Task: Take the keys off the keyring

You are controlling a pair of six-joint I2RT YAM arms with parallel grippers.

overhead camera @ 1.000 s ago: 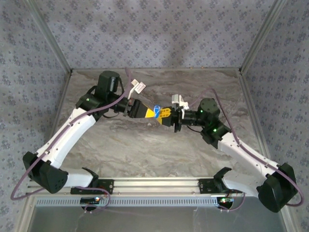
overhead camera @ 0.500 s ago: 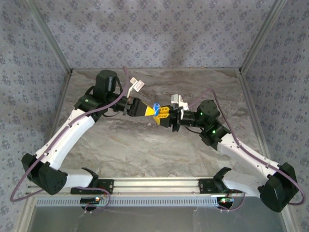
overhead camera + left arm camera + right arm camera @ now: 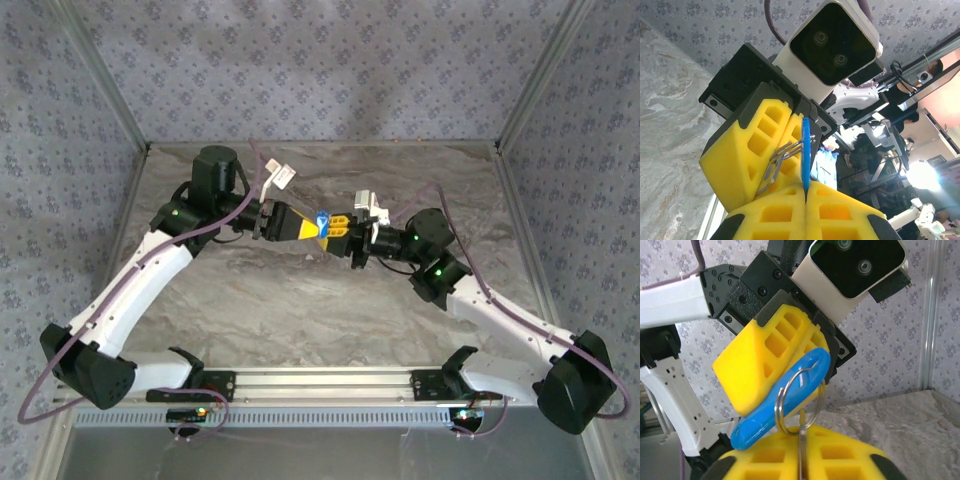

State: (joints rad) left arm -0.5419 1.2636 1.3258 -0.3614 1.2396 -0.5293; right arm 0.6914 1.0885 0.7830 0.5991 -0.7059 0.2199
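Above the table's middle my two yellow-fingered grippers meet tip to tip, left gripper (image 3: 314, 228) and right gripper (image 3: 332, 231), with a small blue tag (image 3: 322, 219) between them. In the left wrist view my left gripper (image 3: 805, 192) is shut on the edge of the blue tag (image 3: 805, 150), and the wire keyring (image 3: 785, 150) lies against the right gripper's fingers (image 3: 747, 150). In the right wrist view my right gripper (image 3: 801, 434) is shut on a thin silvery key (image 3: 801, 420) hanging from the keyring (image 3: 777, 410), which threads the blue tag (image 3: 760, 425).
The grey marbled table (image 3: 300, 300) lies below the grippers, walled by patterned panels on three sides. A metal rail (image 3: 320, 382) with the arm bases runs along the near edge. Each wrist camera housing (image 3: 835, 40) looms close behind the opposite fingers.
Both grippers and the bunch have risen slightly. The right wrist has swung a little left, staying tip to tip with the left one.
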